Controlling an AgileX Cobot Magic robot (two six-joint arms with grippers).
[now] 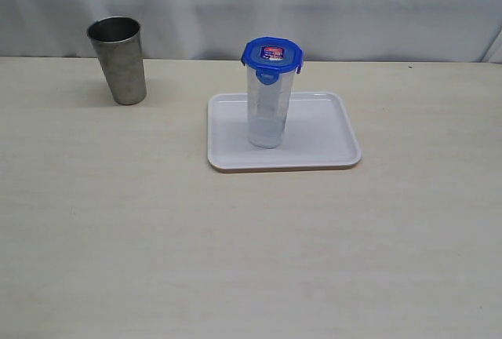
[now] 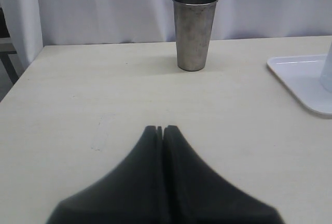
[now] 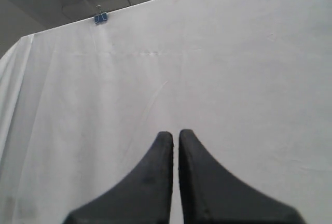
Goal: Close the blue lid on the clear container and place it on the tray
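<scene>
tall clear plastic container (image 1: 265, 119) upright on flat white rectangular tray (image 1: 321, 131) | round bright-blue snap-lock lid (image 1: 271, 55) on its top | left fingers (image 2: 150, 151) together, empty | right fingers (image 3: 158, 162) together, empty

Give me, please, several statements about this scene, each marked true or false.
The tall clear plastic container stands upright on the flat white rectangular tray. True.
The round blue snap-flap lid lies beside the tray. False: it sits on top of the container.
The grey metal cup stands on the tray. False: it stands on the pale table, off the tray.
The left tool is shut and empty. True.
The right tool grips the container. False: it is shut on nothing.
</scene>
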